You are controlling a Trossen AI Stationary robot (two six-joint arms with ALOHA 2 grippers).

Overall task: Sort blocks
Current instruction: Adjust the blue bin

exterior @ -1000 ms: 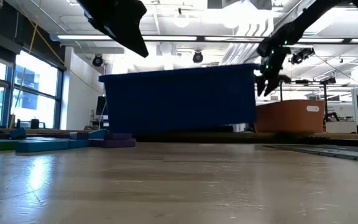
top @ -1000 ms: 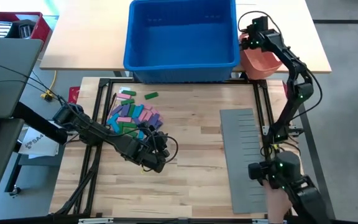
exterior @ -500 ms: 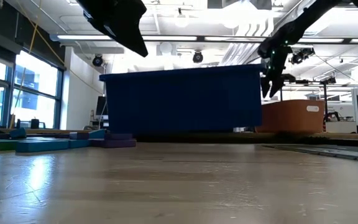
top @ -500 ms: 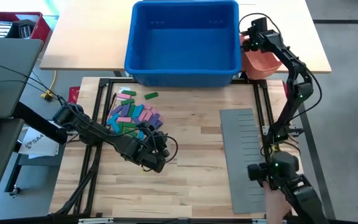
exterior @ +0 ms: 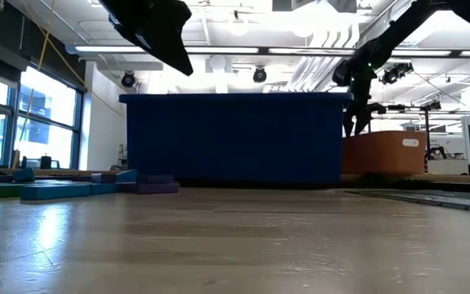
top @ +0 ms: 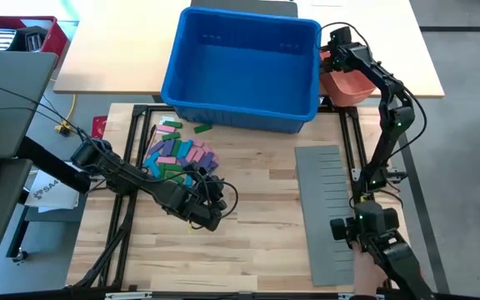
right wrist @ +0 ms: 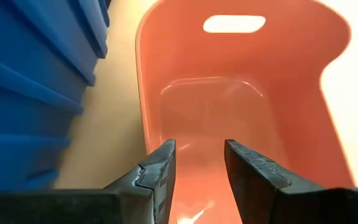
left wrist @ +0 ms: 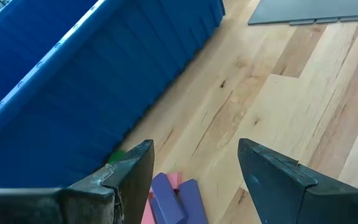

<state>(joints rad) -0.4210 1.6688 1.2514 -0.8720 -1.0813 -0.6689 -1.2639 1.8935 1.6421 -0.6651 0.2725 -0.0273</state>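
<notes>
Small flat green, pink, purple and blue blocks (top: 179,153) heaped on pale wooden table (top: 257,233), before big blue plastic bin (top: 242,62). Left gripper (top: 217,202) beside heap, fingers apart, empty. Right gripper (top: 333,46) above orange-red plastic tray (top: 350,83), fingers parted, gripping nothing

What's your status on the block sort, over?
Left gripper open, empty, beside block pile. Right gripper open, empty, over orange tray. Blue bin overlaps the table's far edge.

Ceiling lights (exterior: 243,51) glare behind me; the bin (exterior: 231,139) looks dark, and the table (exterior: 219,245) blurs up close.
</notes>
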